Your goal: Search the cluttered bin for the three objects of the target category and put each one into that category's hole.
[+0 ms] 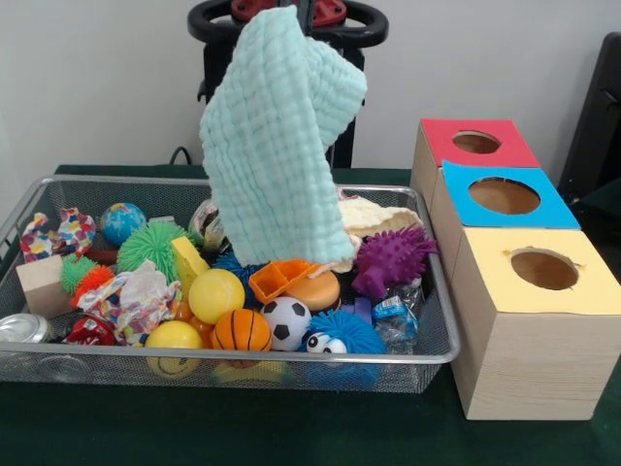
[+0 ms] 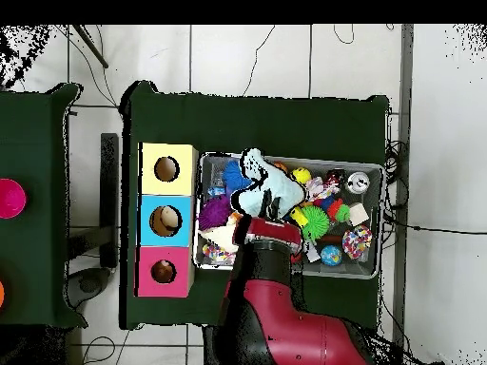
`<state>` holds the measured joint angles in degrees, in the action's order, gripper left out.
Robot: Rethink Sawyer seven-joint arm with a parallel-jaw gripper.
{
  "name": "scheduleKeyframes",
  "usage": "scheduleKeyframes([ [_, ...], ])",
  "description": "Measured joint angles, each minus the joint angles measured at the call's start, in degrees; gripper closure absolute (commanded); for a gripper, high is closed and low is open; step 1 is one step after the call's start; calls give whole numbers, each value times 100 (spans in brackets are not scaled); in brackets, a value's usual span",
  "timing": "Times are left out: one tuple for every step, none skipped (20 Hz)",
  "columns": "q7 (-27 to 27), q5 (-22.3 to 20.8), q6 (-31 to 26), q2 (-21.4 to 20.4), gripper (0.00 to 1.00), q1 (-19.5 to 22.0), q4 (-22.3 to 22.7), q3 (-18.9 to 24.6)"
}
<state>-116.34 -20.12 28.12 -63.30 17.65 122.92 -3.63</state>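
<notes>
Aloft above the wire-mesh bin [image 1: 39, 189], mint waffle cloth [image 1: 277, 136] hanging from gripper [image 1: 287, 12], apparently clamped in it; best lifted clear of toys before swinging toward the holed boxes [image 1: 529, 291].

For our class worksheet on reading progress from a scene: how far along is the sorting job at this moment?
Done: nothing shows as sorted; no object sits at the red, blue or yellow hole.

In hand: a mint green cloth hangs lifted above the bin, its lower edge near the toys. The gripper itself is hidden.

Left: the bin is crowded with balls and spiky toys, so the searching and placing seem mostly ahead.
</notes>
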Motion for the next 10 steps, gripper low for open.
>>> scheduleKeyframes([
  [0, 38, 0, 0, 100, -25, 2, -34],
  [0, 67, 0, 1, 100, -44, 2, -61],
  [0, 96, 0, -1, 100, -62, 4, -85],
  [0, 199, 0, -1, 100, -118, 11, -160],
  [0, 247, -1, -1, 100, -141, 14, -188],
  [0, 292, -14, -2, 100, -158, 17, -209],
  [0, 337, -27, -4, 100, -176, 21, -231],
  [0, 362, -54, -9, 100, -182, 24, -236],
  [0, 378, -75, -13, 100, -182, 26, -236],
  [0, 395, -96, -17, 100, -183, 29, -236],
])
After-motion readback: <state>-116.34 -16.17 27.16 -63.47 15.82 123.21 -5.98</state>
